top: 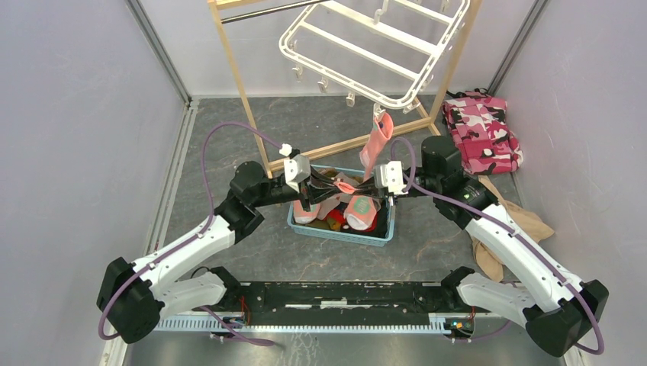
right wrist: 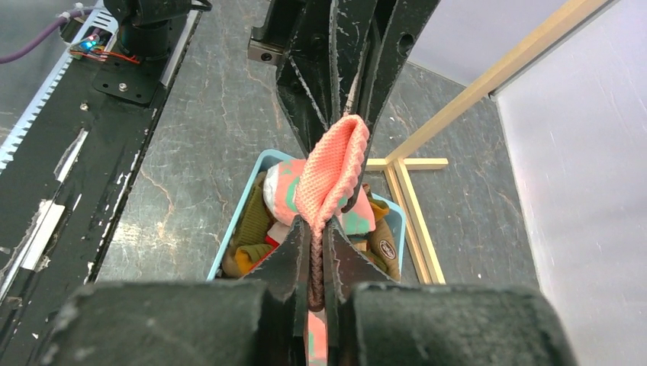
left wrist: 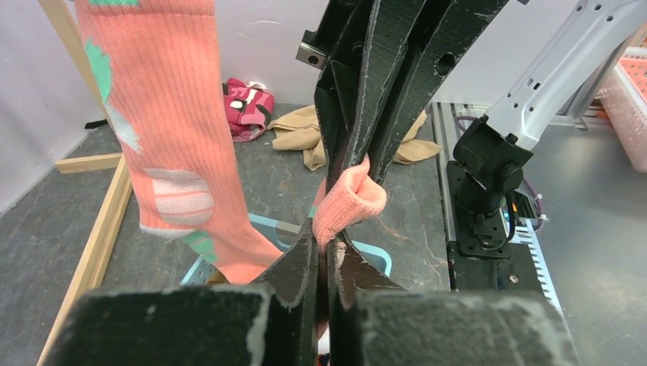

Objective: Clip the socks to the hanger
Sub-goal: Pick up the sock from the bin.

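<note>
The left claw (top: 329, 186) and the right claw (top: 365, 187) meet tip to tip above a light blue plastic basket (top: 341, 233). Each is pressed together on the same salmon-pink knitted sock (top: 346, 185).

In the left wrist view, the left claw (left wrist: 323, 248) nips the lower edge of a folded loop of this sock (left wrist: 349, 200). The right claw (left wrist: 352, 156) reaches in from the far side and bites the loop's upper edge. The right wrist view shows the reverse. There the right claw (right wrist: 311, 232) pinches the near end of the sock (right wrist: 332, 164), and the left claw (right wrist: 343, 114) clamps the far end. The short span between them bows outward and hangs over the basket (right wrist: 236, 221).

A hanging salmon-pink sock with teal and white patches (top: 378, 141) dangles from a clip on the near rim of the white plastic rectangular drying hanger (top: 366, 53), just beside the right claw. In the left wrist view its lower end (left wrist: 168, 137) drops out of sight behind the left claw's finger. The hanger hangs tilted inside a light wooden frame stand (top: 233, 84).

More loose socks (top: 358, 213), salmon-pink, red and brown, lie in the basket. A pink camouflage-print cloth (top: 482, 131) and a tan garment (top: 526, 225) lie to the right of the right arm.
</note>
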{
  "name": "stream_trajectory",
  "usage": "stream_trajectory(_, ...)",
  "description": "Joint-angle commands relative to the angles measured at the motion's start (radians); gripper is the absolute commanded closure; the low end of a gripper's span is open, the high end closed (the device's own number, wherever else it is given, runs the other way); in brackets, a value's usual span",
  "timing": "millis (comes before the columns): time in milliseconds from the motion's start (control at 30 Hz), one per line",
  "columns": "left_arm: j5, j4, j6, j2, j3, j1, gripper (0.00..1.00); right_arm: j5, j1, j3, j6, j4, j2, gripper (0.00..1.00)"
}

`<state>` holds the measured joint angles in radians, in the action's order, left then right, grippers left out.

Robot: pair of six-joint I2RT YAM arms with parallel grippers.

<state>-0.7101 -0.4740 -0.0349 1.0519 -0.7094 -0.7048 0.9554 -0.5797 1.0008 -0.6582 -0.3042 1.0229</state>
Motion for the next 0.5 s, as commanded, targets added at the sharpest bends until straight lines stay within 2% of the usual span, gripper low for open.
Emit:
stream_trajectory(0,0.0,-0.103,-0.083,-0.021,0.017,-0.004,0.98,-0.038,0.007,0.042,0.036,0.02,-0.01,0.9)
stream_trajectory(267,0.178,-0.118,-0.14,-0.088,0.092,-0.004,0.98,-0.061,0.027,0.051,0.05,0.014,-0.033,0.7)
stream_trajectory(467,0.258,-0.165,-0.176,-0.124,0.157,-0.004,0.98,-0.068,0.039,0.077,0.029,-0.011,-0.044,0.61)
